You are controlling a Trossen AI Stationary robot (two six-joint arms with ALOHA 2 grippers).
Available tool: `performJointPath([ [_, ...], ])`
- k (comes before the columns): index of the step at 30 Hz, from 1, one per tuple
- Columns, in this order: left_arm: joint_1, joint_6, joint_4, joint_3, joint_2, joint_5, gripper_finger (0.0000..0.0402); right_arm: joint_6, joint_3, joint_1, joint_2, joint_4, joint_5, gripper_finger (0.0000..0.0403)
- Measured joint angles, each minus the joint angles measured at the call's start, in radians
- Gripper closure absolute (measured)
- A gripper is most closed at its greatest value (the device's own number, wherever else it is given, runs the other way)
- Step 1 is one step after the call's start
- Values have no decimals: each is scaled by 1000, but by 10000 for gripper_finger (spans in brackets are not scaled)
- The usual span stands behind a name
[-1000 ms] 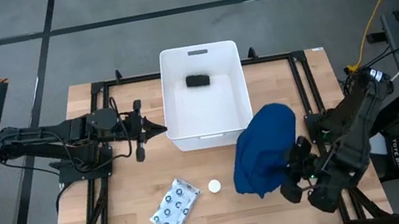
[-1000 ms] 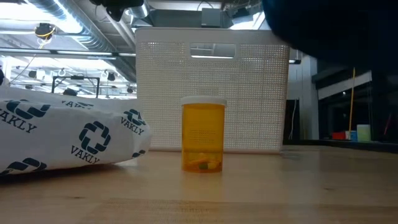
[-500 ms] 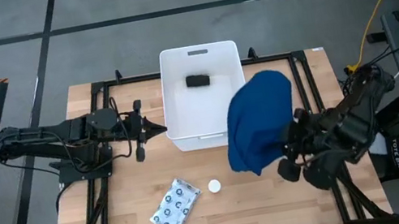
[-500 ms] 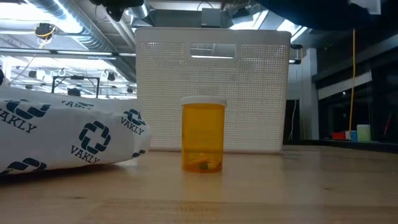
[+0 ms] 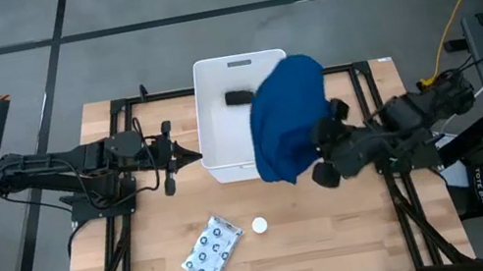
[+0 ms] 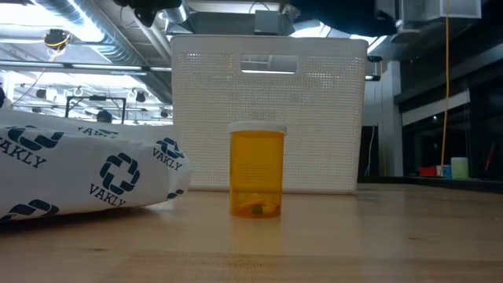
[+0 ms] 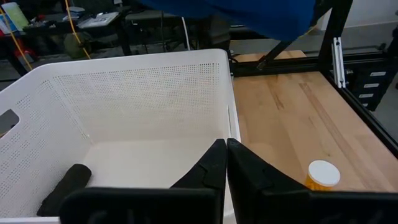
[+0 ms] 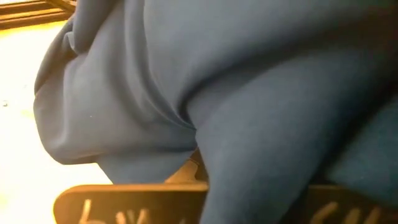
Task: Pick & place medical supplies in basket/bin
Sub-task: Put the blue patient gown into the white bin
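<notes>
The white tub (image 5: 220,124) stands at the table's far middle, with the black block (image 5: 237,97) lying on its floor. My right gripper (image 5: 316,152) is shut on the dark blue garment (image 5: 286,118), which hangs over the tub's right wall and near right corner. The white packet (image 5: 212,251) and the white-capped amber bottle (image 5: 259,224) rest on the table in front of the tub; the bottle (image 6: 257,169) stands upright. My left gripper (image 5: 187,155) is shut and waits just left of the tub. My right gripper reaches in at a steep downward slant from the table's right side and holds the garment (image 8: 186,93). The cloth bunches over the fingers and hides the place of contact. The garment is lifted clear of the table and hangs slack in several folds above the tub's right wall.
A black frame runs around the table's edges. The tub's near wall (image 6: 267,110) rises behind the bottle, and the packet (image 6: 86,173) lies to the bottle's left. Bare wood lies to the right of the bottle (image 7: 322,174).
My right gripper has risen and swung from the table's near right toward the far edge and left, to the tub, staying shut on the garment. The garment has been carried clear of the table and now hangs over the tub's right side.
</notes>
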Motion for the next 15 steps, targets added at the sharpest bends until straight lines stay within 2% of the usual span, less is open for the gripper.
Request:
performJointPath([
  [6,0,0,0,0,0,0,389,-276,0,-176,0,146,-170,381],
  [15,0,0,0,0,0,0,394,-541,-4,-437,6,297,-390,381],
])
